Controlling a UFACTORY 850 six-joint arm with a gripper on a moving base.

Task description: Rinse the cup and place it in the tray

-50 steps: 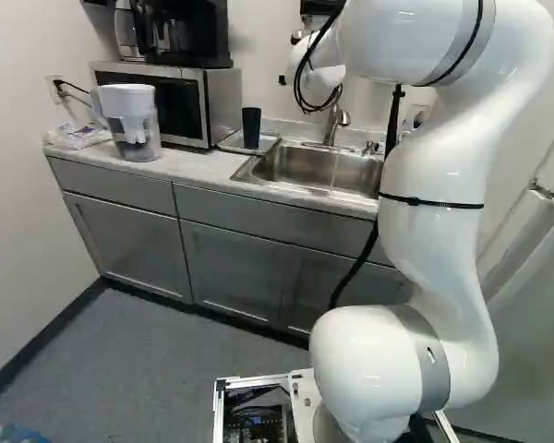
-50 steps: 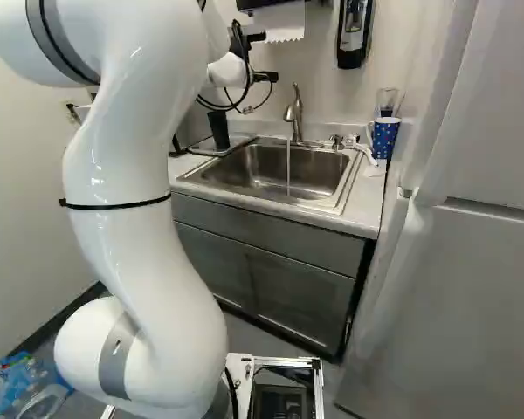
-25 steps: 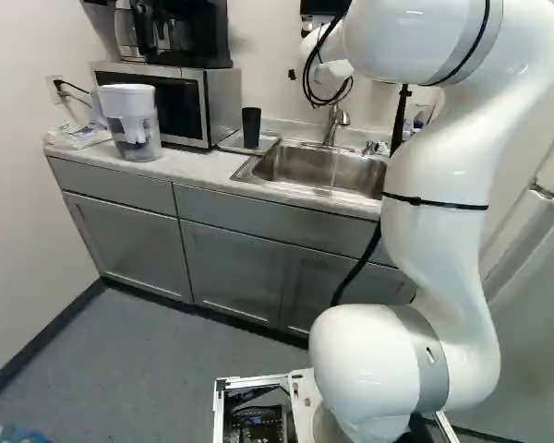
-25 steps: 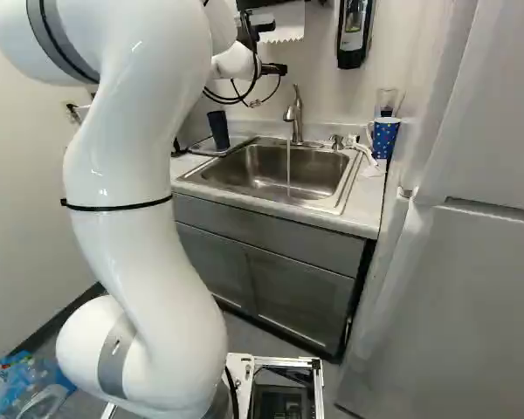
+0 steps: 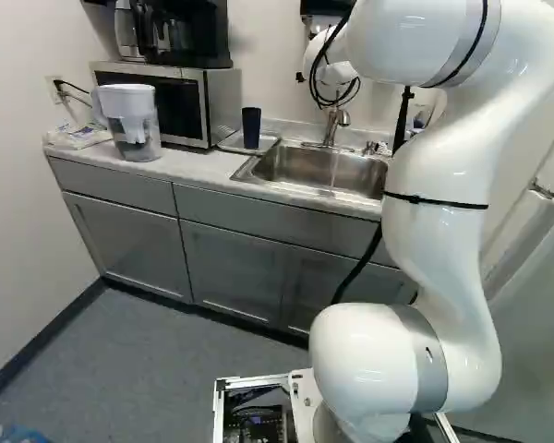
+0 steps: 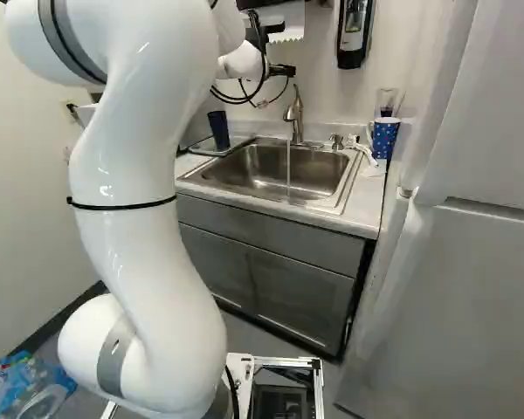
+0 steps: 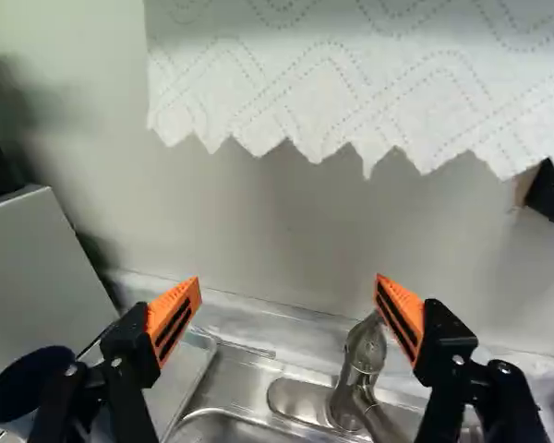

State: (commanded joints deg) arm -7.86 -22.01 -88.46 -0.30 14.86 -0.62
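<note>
The white arm (image 5: 434,203) has swung slightly rightward over the last second, away from the cup's side, while the base has stayed put. Its claw (image 7: 287,281) is open and empty, with the orange pads (image 7: 174,318) spread wide and nothing between them. The sink (image 6: 262,166), set in the tabletop (image 6: 364,201), lies below.

Beyond the sink's near edge, at its left, the dark cup (image 5: 251,127) stands upright on the tray (image 5: 230,142), where it was a second ago. It is hard to tell from these views whether the cup is wet, but its place and the claw's drift away suggest that the rinse and the placing are done.

Farther back, the tap (image 6: 296,113) still sends a stream of water (image 6: 288,170) into the sink. Shutting it off looks like the sensible next move; a careless approach could knock its spout. Behind, paper towel (image 7: 332,92) hangs ahead of the claw.
</note>
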